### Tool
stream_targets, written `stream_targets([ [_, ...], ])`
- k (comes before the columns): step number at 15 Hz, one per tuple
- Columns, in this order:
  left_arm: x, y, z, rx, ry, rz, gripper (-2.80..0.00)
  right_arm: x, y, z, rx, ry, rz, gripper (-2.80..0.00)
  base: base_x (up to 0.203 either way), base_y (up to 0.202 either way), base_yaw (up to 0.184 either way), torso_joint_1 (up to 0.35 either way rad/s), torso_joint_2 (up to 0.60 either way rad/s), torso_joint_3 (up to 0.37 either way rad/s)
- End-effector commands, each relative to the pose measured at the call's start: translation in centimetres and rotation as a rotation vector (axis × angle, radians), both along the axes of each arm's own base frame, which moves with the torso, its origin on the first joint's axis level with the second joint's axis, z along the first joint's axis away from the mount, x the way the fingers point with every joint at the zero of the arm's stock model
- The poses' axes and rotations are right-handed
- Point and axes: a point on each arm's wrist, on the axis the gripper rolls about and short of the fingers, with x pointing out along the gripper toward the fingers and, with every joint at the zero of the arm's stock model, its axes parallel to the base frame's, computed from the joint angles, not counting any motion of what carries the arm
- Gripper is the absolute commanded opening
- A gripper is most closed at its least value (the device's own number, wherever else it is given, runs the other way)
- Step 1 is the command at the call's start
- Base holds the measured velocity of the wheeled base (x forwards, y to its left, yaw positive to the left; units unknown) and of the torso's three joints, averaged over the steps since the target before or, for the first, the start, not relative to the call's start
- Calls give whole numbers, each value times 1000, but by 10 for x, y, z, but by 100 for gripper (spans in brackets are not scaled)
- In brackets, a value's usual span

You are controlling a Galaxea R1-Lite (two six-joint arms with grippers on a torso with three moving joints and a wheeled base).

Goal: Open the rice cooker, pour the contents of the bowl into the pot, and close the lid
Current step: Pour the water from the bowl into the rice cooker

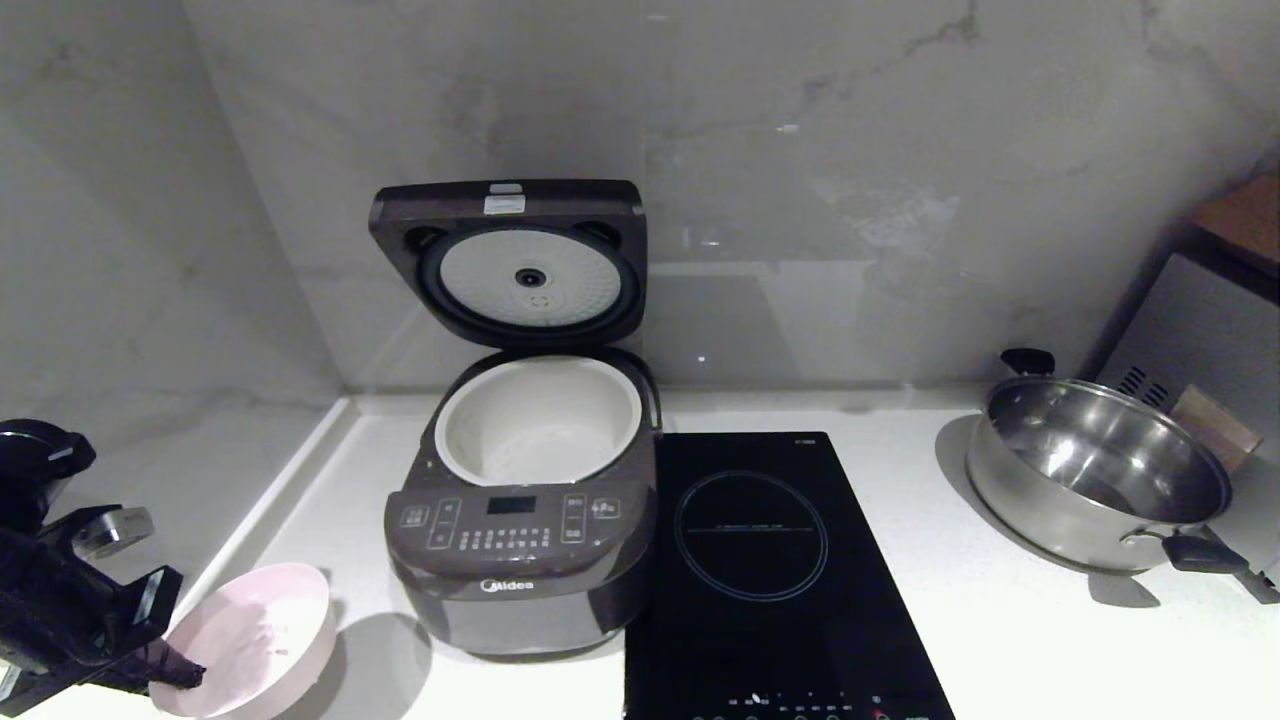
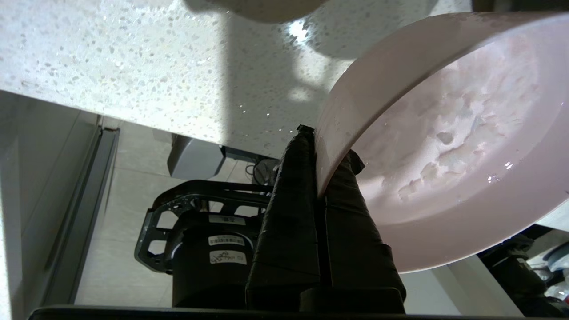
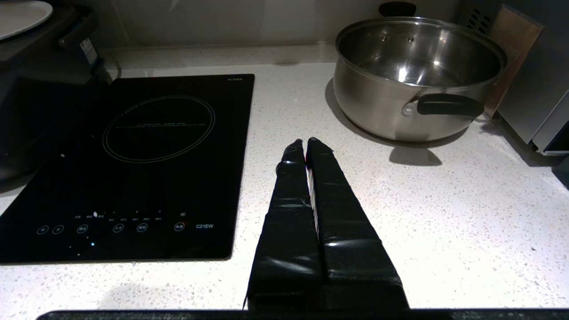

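1. The left gripper (image 2: 319, 165) has its fingers (image 2: 291, 209) clamped on the rim of the bowl (image 2: 444, 146), one inside, one outside.
2. The bowl, pale pink, tilts at the counter's (image 1: 1000, 620) front-left corner, just left of the rice cooker (image 1: 520, 560); whitish contents (image 2: 449, 146) cling inside.
3. The lid (image 1: 515, 255) stands open over the cream pot (image 1: 540, 420).
4. The right gripper (image 3: 306, 142), fingers together, hangs above the counter between hob (image 3: 133, 169) and steel pan (image 3: 413, 75).

The bowl (image 1: 250, 640) is cut off by the bottom edge. The hob (image 1: 770, 580) buttons are too small to be read.
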Motion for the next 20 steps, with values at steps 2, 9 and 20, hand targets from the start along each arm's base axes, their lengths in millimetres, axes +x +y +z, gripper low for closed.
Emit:
stream_targets([
  [2,17,-10,7,-1,-8,-22,-280,0,0,0,0,0,0,-280,0,0,0,0,0,0],
  [9,43,-19,24,1,-29,-35,-280,0,0,0,0,0,0,-280,0,0,0,0,0,0],
  [20,84,-38,61,-5,-47,-97,-280,0,0,0,0,0,0,-280,0,0,0,0,0,0],
])
